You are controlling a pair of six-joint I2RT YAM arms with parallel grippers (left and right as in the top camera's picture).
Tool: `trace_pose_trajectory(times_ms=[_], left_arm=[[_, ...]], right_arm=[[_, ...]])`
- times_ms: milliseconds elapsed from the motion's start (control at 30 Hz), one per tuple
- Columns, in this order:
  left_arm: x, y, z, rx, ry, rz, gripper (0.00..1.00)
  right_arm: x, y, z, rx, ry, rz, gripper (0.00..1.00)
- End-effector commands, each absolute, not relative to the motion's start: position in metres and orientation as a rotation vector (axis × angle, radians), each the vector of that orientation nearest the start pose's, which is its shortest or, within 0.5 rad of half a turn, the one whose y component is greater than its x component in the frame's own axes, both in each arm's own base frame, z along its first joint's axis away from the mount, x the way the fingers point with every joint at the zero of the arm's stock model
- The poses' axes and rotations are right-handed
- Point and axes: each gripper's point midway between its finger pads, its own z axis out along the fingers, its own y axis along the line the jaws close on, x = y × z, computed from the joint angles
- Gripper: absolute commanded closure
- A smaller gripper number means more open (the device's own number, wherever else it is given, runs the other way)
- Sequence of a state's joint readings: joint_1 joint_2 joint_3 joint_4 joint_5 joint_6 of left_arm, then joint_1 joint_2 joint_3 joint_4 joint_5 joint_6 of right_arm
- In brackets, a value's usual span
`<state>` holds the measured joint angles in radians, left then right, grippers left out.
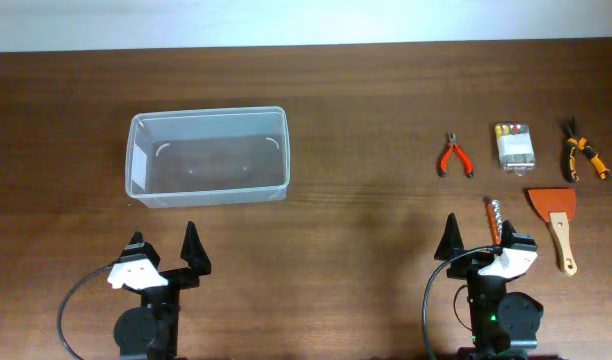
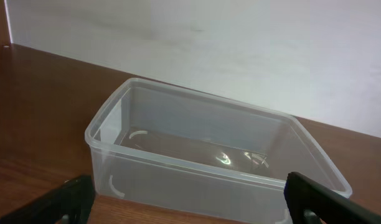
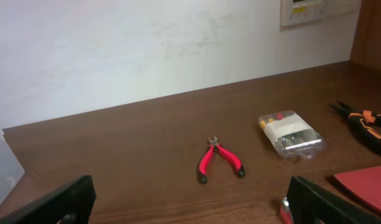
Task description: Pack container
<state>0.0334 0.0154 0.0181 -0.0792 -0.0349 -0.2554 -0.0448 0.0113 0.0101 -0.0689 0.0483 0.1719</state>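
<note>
The clear plastic container (image 1: 208, 156) stands empty at the left of the table; in the left wrist view (image 2: 209, 162) it fills the middle. My left gripper (image 1: 164, 247) is open and empty just in front of it. My right gripper (image 1: 483, 238) is open and empty at the front right. Beyond it lie red-handled pliers (image 1: 453, 155) (image 3: 218, 160), a small clear box of bits (image 1: 514, 146) (image 3: 290, 135), orange-and-black pliers (image 1: 582, 152) (image 3: 368, 124), a red scraper with a wooden handle (image 1: 557, 218) (image 3: 368, 183) and a red-handled tool (image 1: 494, 217) by the right finger.
The dark wooden table (image 1: 366, 110) ends at a white wall at the back. A white wall panel (image 3: 309, 9) hangs at the upper right in the right wrist view.
</note>
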Motion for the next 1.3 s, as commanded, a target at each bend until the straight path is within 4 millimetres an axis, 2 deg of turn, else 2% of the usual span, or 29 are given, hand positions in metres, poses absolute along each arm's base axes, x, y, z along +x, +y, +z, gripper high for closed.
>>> trace_pose_trajectory(times_ms=[0, 267, 400, 600, 733, 833, 933, 1067, 1167, 1267], left_arm=[[0.245, 0.017, 0.157, -0.277, 1.625, -0.136, 0.01], [0.245, 0.017, 0.158, -0.28, 1.62, -0.132, 0.01], [0.244, 0.03, 0.16, -0.334, 1.601, -0.074, 0.01], [0.245, 0.022, 0.159, -0.304, 1.611, -0.115, 0.01], [0.246, 0.002, 0.16, -0.281, 1.618, -0.272, 0.01], [0.244, -0.026, 0.165, -0.196, 1.625, -0.447, 0.01], [0.241, -0.033, 0.181, -0.148, 1.6, -0.468, 0.01], [0.24, -0.011, 0.22, -0.146, 1.563, -0.291, 0.01], [0.244, 0.0, 0.241, -0.109, 1.63, -0.168, 0.01], [0.256, 0.004, 0.267, -0.08, 1.744, -0.131, 0.01]], right_arm=[[0.245, -0.019, 0.156, 0.207, 1.635, 0.049, 0.02], [0.245, -0.019, 0.157, 0.207, 1.631, 0.05, 0.01], [0.245, -0.019, 0.157, 0.207, 1.632, 0.05, 0.01], [0.245, -0.019, 0.157, 0.214, 1.631, 0.059, 0.01], [0.246, -0.016, 0.16, 0.29, 1.607, 0.155, 0.01], [0.245, 0.017, 0.187, 0.147, 1.524, 0.344, 0.01], [0.238, 0.043, 0.212, 0.001, 1.443, 0.45, 0.01], [0.234, 0.043, 0.236, -0.009, 1.407, 0.446, 0.01], [0.234, 0.041, 0.259, -0.016, 1.412, 0.42, 0.01], [0.24, 0.044, 0.281, -0.043, 1.466, 0.403, 0.01]])
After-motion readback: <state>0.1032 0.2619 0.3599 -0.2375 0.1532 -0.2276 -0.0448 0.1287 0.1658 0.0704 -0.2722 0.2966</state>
